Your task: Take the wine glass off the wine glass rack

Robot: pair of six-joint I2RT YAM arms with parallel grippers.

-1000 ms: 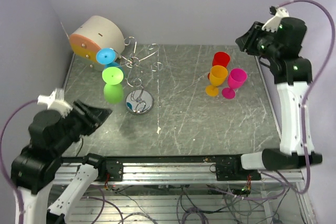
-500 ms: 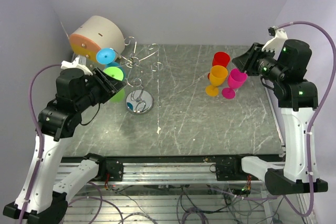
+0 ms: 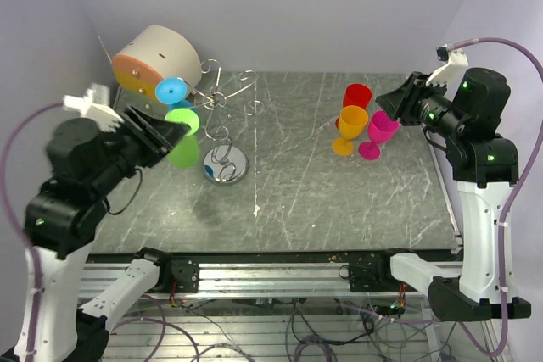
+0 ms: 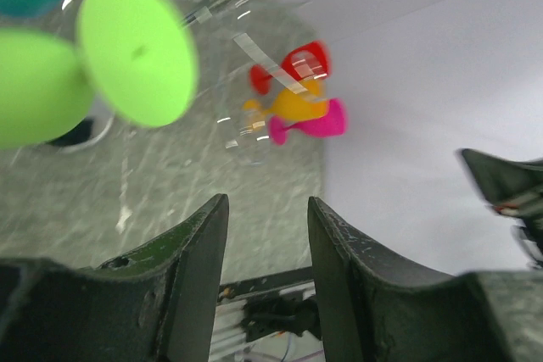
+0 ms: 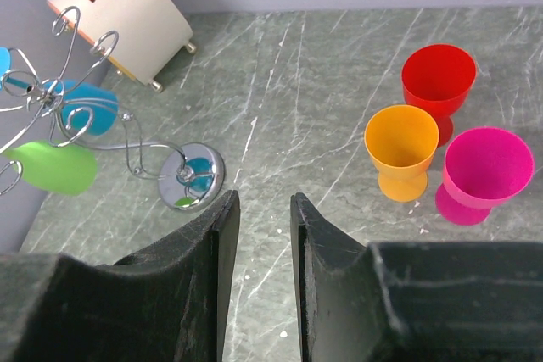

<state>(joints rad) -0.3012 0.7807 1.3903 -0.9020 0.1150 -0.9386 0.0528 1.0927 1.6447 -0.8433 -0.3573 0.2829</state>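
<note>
2 arms, left arm (image 3: 76, 180) & right arm (image 3: 479, 137): chunky black blocks up top, white tubes lower down. Each has a thin purple cable (image 3: 488, 39) going to a small white clip (image 3: 452, 61). Tiny green lights (image 3: 465, 86) on the right one. Left gripper (image 4: 267, 205) & right gripper (image 5: 263, 201): thick dark fingers w/ pale scratches.

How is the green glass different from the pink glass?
The green glass hangs on the wine glass rack, but the pink glass stands upright on the table. The green glass has a blue glass next to it, while the pink glass has an orange glass and a red glass beside it. Both have the same shape, a cup on a stem.
</note>
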